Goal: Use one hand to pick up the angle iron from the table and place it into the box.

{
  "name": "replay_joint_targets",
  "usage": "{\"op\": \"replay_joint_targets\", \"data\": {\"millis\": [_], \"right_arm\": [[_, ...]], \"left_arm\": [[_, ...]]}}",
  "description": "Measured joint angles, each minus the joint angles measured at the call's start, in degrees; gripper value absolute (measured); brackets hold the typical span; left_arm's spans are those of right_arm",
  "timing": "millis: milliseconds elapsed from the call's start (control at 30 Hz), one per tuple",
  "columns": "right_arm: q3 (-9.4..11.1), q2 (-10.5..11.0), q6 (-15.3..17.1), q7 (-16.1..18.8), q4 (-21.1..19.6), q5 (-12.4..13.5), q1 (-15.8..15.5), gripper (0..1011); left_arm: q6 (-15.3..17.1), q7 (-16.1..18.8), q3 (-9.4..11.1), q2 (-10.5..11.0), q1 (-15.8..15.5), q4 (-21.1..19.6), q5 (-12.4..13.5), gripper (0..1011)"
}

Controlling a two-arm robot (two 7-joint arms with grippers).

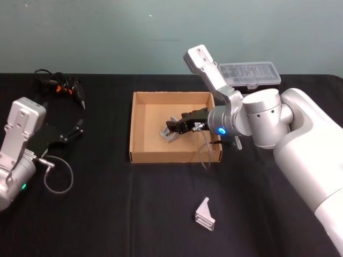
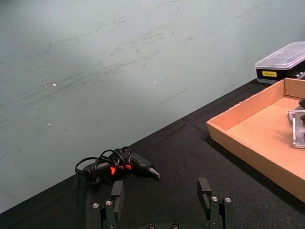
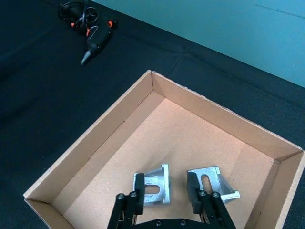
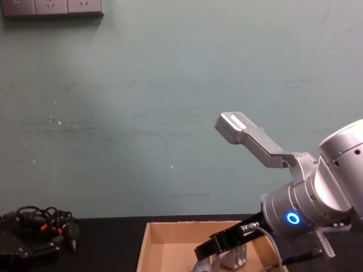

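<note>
The right hand (image 3: 166,179) hangs low inside the cardboard box (image 1: 131,126), its fingers (image 3: 138,191) spread and gripping nothing. One angle iron (image 3: 156,183) lies on the box floor between them, and a second angle iron (image 3: 212,181) lies just beside the hand. A third angle iron (image 1: 204,214) rests on the tabletop (image 1: 107,214) outside the box, well apart from the hand. The left hand (image 2: 161,182) sits idle and open, far off to the side.

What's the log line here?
right gripper: open over box | in box: angle iron, second angle iron | table: third angle iron | left gripper: open, parked left
</note>
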Motion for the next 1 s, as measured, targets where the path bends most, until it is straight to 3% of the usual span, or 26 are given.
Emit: {"op": "replay_joint_targets", "data": {"millis": [433, 533, 767, 1000], "right_arm": [[0.0, 0.0, 0.1, -0.1, -0.1, 0.0, 0.0, 909], [0.5, 0.9, -0.9, 0.5, -2.3, 0.0, -1.5, 998], [1.4, 3.1, -2.3, 1.7, -7.7, 0.4, -4.7, 1002], [2.7, 7.5, -2.5, 3.9, -18.2, 2.8, -10.2, 1002]], "left_arm": [[0.0, 0.0, 0.0, 0.0, 0.0, 0.0, 0.0, 1011], [0.0, 0.0, 0.0, 0.0, 0.0, 0.0, 0.0, 1011], [0.0, 0.0, 0.0, 0.0, 0.0, 0.0, 0.0, 1011], [0.0, 0.0, 0.0, 0.0, 0.0, 0.0, 0.0, 1012]]}}
